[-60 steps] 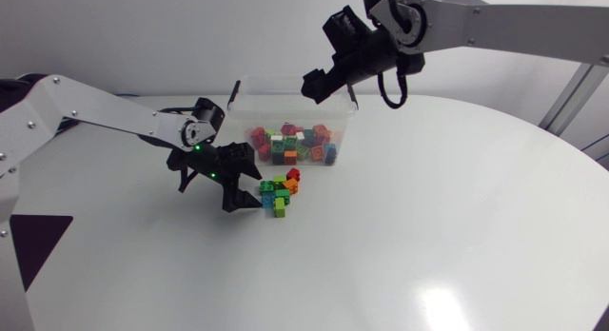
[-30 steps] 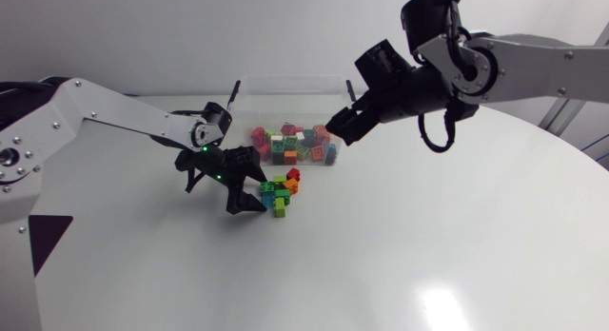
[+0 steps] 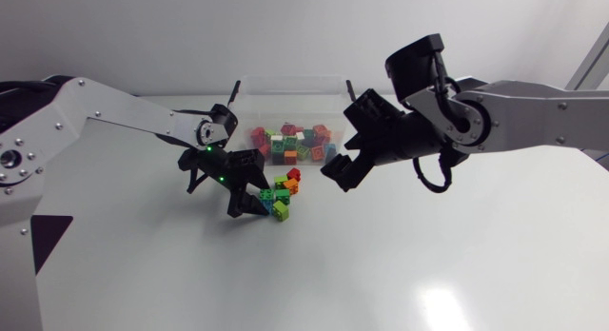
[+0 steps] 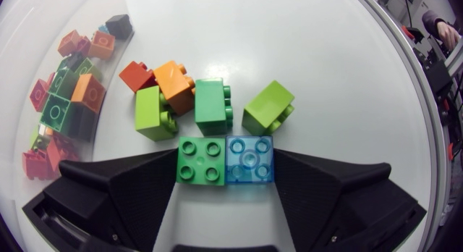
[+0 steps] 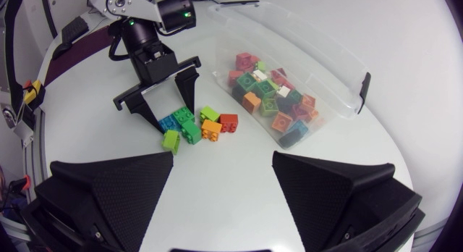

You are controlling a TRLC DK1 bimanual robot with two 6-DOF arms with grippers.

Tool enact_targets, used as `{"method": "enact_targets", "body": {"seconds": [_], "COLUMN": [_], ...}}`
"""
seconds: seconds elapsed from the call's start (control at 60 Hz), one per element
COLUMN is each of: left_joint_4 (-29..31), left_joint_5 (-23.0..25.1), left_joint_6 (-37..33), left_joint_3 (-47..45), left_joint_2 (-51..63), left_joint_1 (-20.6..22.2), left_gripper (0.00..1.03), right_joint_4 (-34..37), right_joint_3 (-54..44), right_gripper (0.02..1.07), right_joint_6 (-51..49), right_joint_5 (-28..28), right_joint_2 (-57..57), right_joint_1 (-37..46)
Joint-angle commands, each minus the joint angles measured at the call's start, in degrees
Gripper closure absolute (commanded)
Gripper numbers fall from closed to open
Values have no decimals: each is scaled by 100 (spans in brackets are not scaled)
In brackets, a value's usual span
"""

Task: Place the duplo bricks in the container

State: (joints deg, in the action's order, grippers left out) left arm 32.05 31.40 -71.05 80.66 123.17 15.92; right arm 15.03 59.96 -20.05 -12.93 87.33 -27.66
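My left jaws are squeezing two bricks side by side, a green square plastic brick (image 4: 198, 160) and a clear blue square plastic brick (image 4: 250, 159), both sitting on the round white bench (image 3: 457, 274). My right jaws are wide open and hold nothing. Lots of bricks lie in the clear plastic box (image 3: 285, 82) near the bench's far edge. I think most of the job is done, but a small heap of coloured bricks (image 4: 212, 106) sits just beside the box. I can read no words anywhere.
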Motion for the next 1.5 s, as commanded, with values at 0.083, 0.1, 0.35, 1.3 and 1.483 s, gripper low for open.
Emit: {"method": "enact_targets", "body": {"seconds": [0.083, 0.1, 0.35, 1.3, 1.483], "left_joint_4": [354, 363, 372, 29, -366], "left_joint_5": [42, 42, 42, 473, 490], "left_joint_6": [-269, -278, -375, 926, 1295], "left_joint_3": [-121, -165, -1044, -525, -297], "left_joint_2": [-171, -215, -1278, -3168, -3089], "left_joint_1": [-107, -125, -318, -705, -687], "left_gripper": [35, 35, 35, 35, 35], "right_joint_4": [185, 229, 695, 2031, 2206], "right_joint_3": [-73, -46, 622, 3047, 3381], "right_gripper": [7, 7, 7, 7, 7], "right_joint_6": [-412, -464, -1009, -2626, -2670], "right_joint_5": [124, 124, 124, -263, -272], "right_joint_2": [311, 373, 1304, 3501, 3783], "right_joint_1": [-424, -468, -794, -846, -864]}}
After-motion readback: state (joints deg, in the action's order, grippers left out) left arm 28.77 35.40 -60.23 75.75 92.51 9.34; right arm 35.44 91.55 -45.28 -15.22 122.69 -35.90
